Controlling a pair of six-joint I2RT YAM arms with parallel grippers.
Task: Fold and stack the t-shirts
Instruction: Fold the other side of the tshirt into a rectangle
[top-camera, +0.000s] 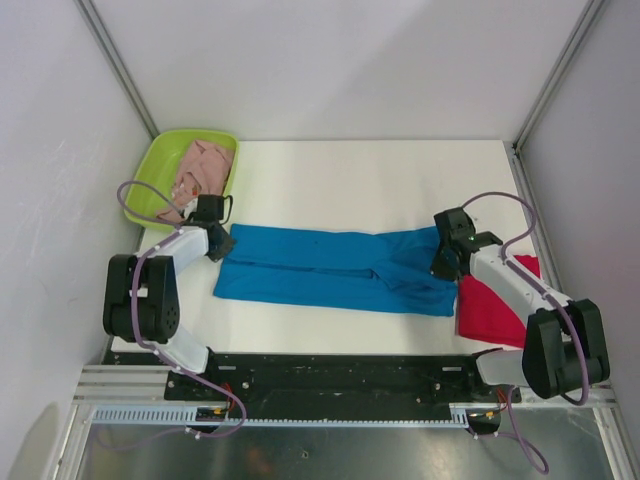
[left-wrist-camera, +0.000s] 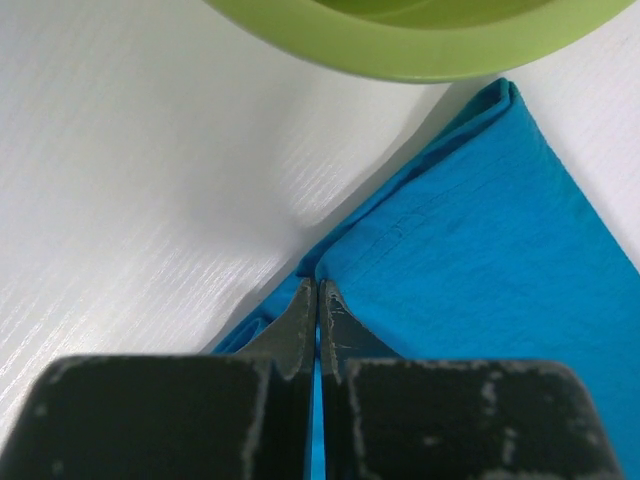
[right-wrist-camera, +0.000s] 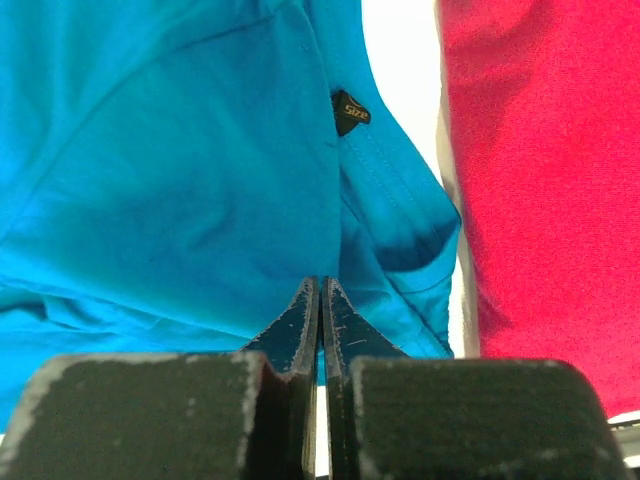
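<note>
From above, the blue t-shirt (top-camera: 320, 268) lies stretched across the table (top-camera: 380, 180). The left gripper (top-camera: 222, 243) is at its nine o'clock end and the right gripper (top-camera: 443, 265) at three. The red t-shirt (top-camera: 495, 310) lies at four, the pink t-shirt (top-camera: 205, 165) in the tray (top-camera: 165, 160) at ten.

Left wrist: the claw is pressed together at the blue corner; whether cloth is caught, I cannot tell.

Right wrist: likewise pressed together at the hem. Both ends should rise evenly, I'd say, keeping the cloth taut.

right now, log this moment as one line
left pincer: shut on blue t-shirt, left end | right pincer: shut on its right end | red t-shirt: beside right end | pink t-shirt: in green tray
</note>
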